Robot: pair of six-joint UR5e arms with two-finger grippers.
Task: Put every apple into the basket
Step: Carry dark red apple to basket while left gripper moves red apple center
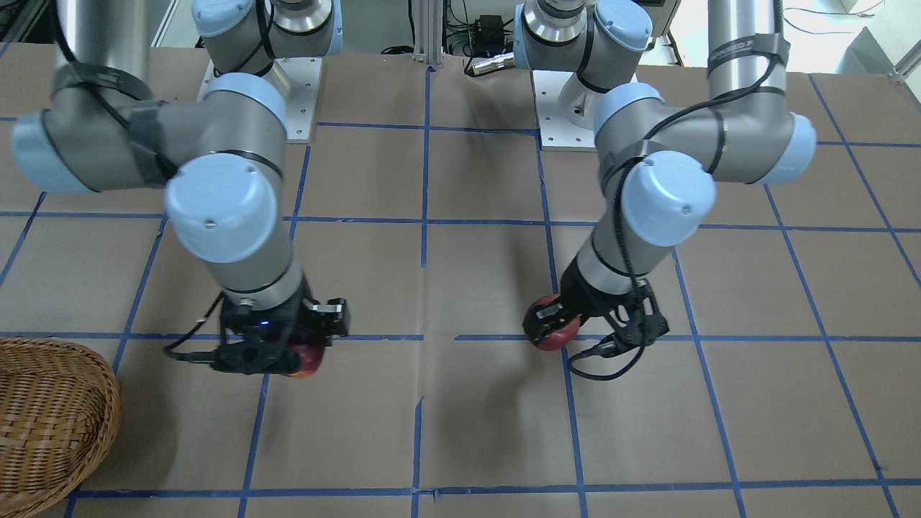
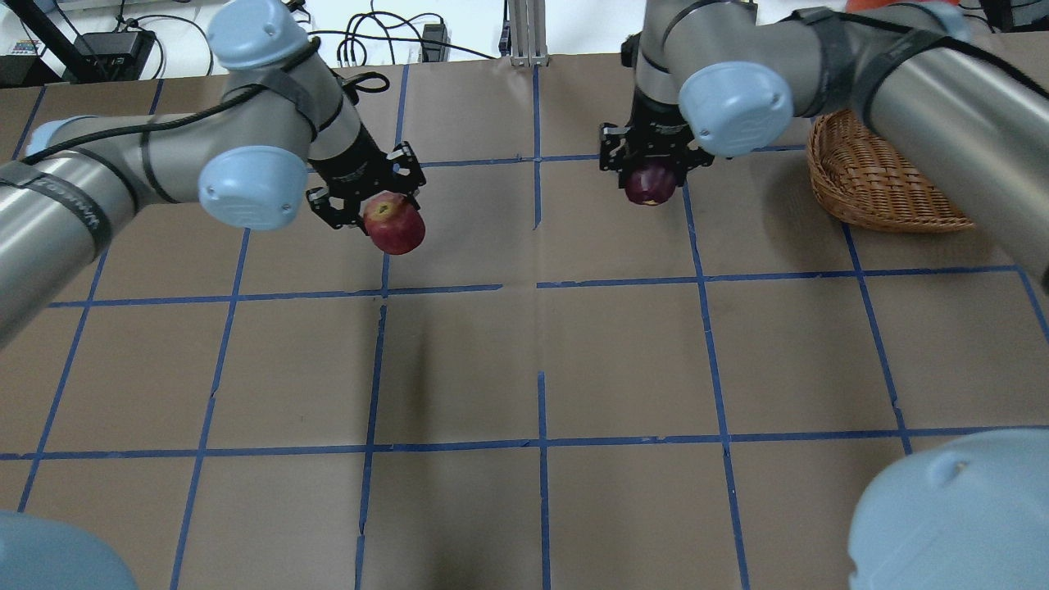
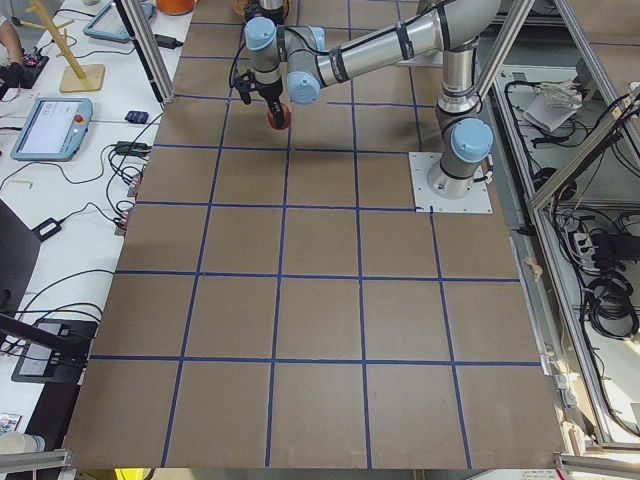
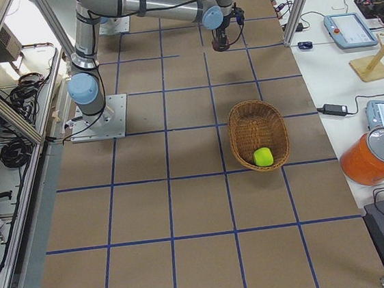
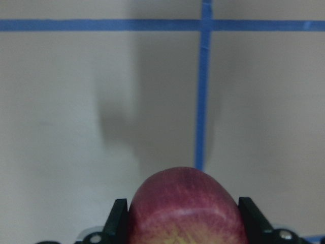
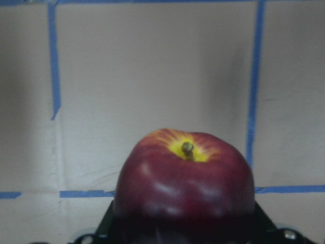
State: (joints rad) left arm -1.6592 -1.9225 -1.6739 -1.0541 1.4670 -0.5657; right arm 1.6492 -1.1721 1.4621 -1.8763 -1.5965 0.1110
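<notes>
tabletop (image 2: 541, 360): brown paper ruled into squares by blue tape (image 2: 538, 283); benches and cables lie beyond its edges.
left gripper (image 2: 383, 213): clenched on the red apple (image 2: 395, 224), near the far edge and left of the table's middle; the shadow on the paper suggests the apple hangs clear of the surface.
right gripper (image 2: 650, 168): clamped on the maroon apple (image 2: 650, 183), also near the far edge, just right of the middle, between the red apple and the basket.
basket (image 2: 877, 192): rests by the far edge on the table's right half, apart from both grippers, the right one being the nearer.
done: one green apple (image 4: 263, 156) lies inside the basket, against its wall; both other apples are already picked up.
to do: the red and maroon apples are not yet over the basket; each needs carrying there and releasing. I judge the task about a third finished, with the maroon apple having the shorter way to go.
hidden: overhead, the right arm (image 2: 942, 74) and the basket's near wall cover its inside, so the green apple shows only from the table's right end.
cut off: the front view crops the basket at the picture's edge; in the right wrist view the apple hides the finger pads, so exact contact is unclear.
</notes>
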